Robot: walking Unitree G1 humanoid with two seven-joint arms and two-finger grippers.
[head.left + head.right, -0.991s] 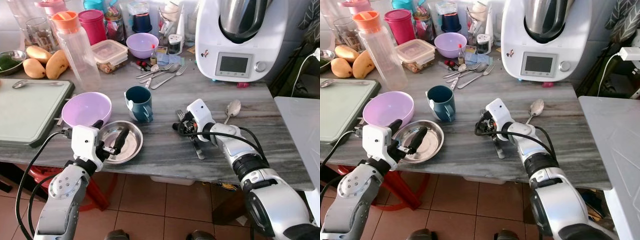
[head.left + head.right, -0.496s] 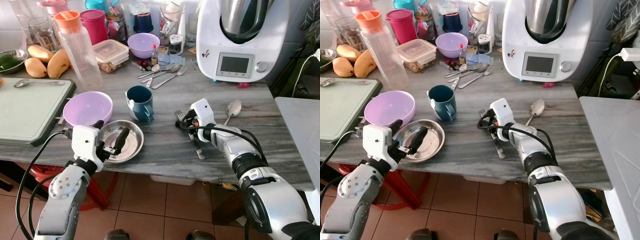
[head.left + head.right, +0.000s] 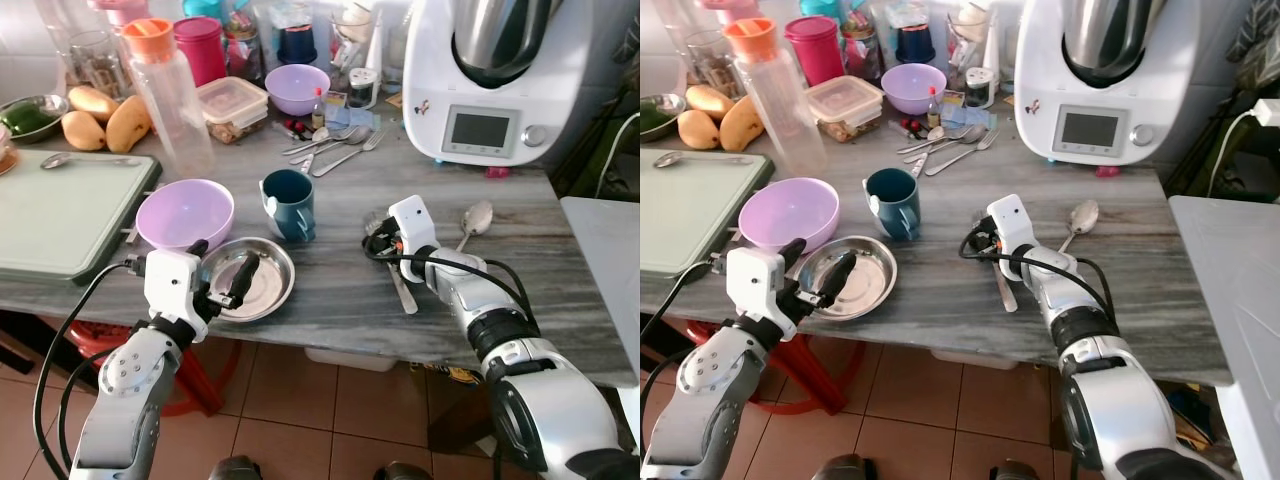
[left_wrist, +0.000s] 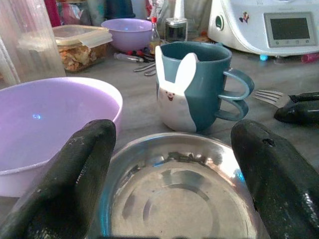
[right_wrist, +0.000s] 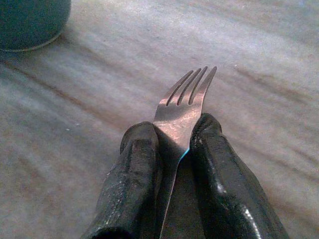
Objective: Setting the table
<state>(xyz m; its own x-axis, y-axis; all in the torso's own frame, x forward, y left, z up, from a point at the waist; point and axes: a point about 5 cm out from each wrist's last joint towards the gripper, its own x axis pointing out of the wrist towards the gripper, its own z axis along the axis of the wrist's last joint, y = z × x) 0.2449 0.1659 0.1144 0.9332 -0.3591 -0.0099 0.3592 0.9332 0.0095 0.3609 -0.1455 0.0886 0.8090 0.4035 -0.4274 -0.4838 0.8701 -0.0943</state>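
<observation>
The right gripper (image 5: pixel 172 149) is closed narrowly on the fork (image 5: pixel 185 102), pinching its neck just behind the tines, so the tines jut out past the fingertips and the handle trails back under the wrist. The hold is thin and near one end of the fork: a quick turn of the wrist could likely let it pivot or slip out between the fingers, and since it sits low over the bench (image 3: pixel 330 300), dragging it could catch the tines on the stone. Beyond the tines and off to one side stands the blue mug (image 3: pixel 287 204), near enough that a careless sweep toward the plate could knock it.

The left gripper (image 4: pixel 174 164) is spread wide, its fingers above the steel plate (image 4: pixel 177 199) without clamping it. Closing here would shut on air above the plate, with the purple bowl (image 4: pixel 45 119) just beside one finger. Farther ahead of this gripper is the mug, then the loose cutlery (image 3: pixel 335 148) and the white kitchen machine (image 3: pixel 490 90).
</observation>
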